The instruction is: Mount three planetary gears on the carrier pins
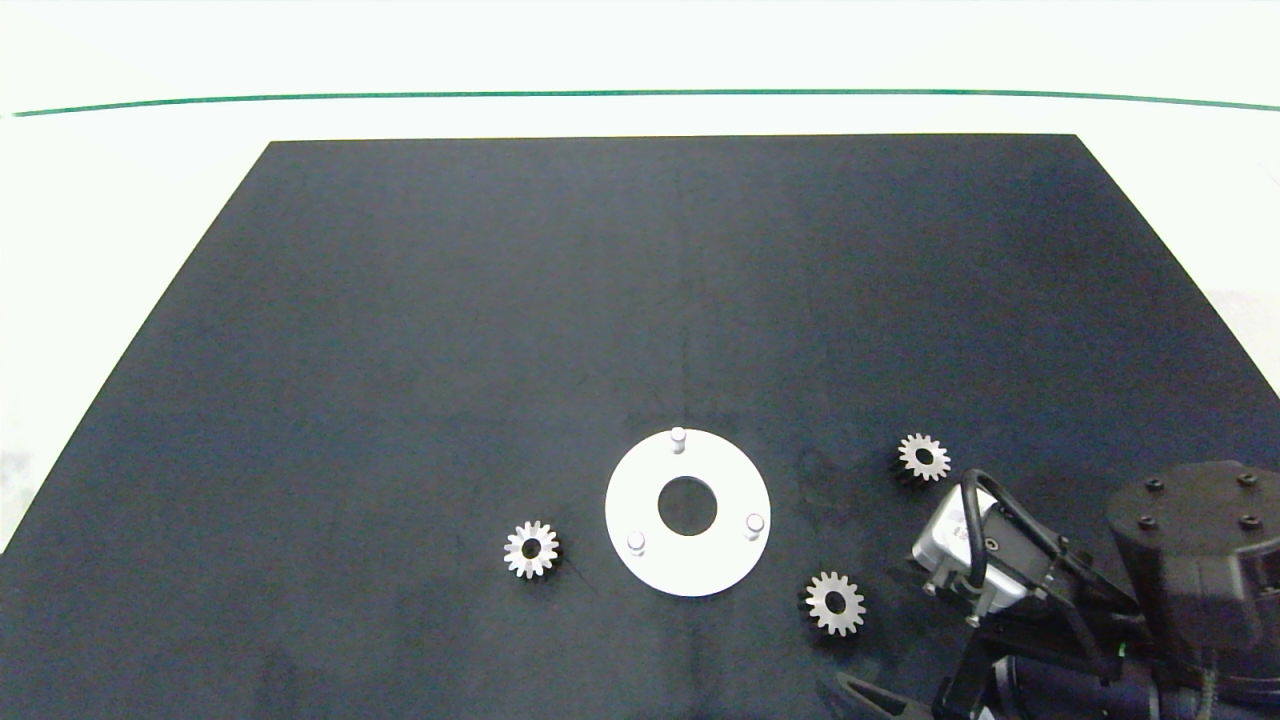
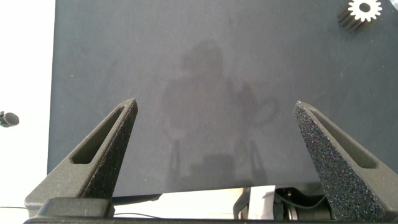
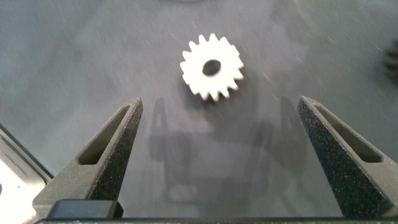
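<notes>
A flat white disc (image 1: 700, 570) lies on the black mat near the front, with three carrier pins (image 1: 678, 438) (image 1: 636, 541) (image 1: 755, 522) standing bare on it. Three planetary gears lie flat on the mat: one left of the disc (image 1: 531, 549), one at its front right (image 1: 835, 602), one further right (image 1: 923, 456). My right arm (image 1: 1000, 560) enters at the lower right. Its gripper (image 3: 221, 102) is open above the mat, with a gear (image 3: 211, 68) just beyond the fingertips. My left gripper (image 2: 217, 106) is open over bare mat; a gear (image 2: 364, 9) shows far ahead.
The black mat (image 1: 500, 300) covers most of the white table (image 1: 120, 200). A green line (image 1: 640, 94) runs along the table's far side. The left wrist view shows the mat's edge and the white table (image 2: 25, 62) beside it.
</notes>
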